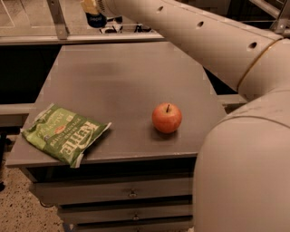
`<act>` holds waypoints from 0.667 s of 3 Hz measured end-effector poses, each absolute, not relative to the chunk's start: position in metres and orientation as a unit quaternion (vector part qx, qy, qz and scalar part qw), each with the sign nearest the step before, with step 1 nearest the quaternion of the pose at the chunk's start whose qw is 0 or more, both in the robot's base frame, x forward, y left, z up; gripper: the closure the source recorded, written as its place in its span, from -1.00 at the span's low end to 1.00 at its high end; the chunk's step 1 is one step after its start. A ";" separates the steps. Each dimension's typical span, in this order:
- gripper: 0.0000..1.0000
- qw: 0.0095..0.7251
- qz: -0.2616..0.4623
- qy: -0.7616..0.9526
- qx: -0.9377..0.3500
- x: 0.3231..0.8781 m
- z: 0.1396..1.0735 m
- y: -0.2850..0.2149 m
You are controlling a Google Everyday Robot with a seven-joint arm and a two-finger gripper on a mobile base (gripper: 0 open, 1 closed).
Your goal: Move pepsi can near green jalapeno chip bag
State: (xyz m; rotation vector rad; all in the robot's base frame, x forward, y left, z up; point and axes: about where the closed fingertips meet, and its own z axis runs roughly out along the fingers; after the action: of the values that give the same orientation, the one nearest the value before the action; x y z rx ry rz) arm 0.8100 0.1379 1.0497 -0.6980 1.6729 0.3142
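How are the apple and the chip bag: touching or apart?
Apart. The camera view shows bare table between the apple and the green jalapeno chip bag. The gripper is at the view's top left.

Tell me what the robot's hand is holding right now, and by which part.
The hand, at the top left above the table's far edge, holds the pepsi can by its middle; the can's dark lower body hangs below.
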 end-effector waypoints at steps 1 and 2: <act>1.00 0.590 0.148 0.727 -0.318 0.803 1.042 0.142; 1.00 0.546 0.179 0.738 -0.354 0.770 1.033 0.134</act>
State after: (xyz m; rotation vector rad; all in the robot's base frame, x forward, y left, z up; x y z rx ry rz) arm 0.7704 0.1338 1.0334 -0.8383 1.7508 0.4238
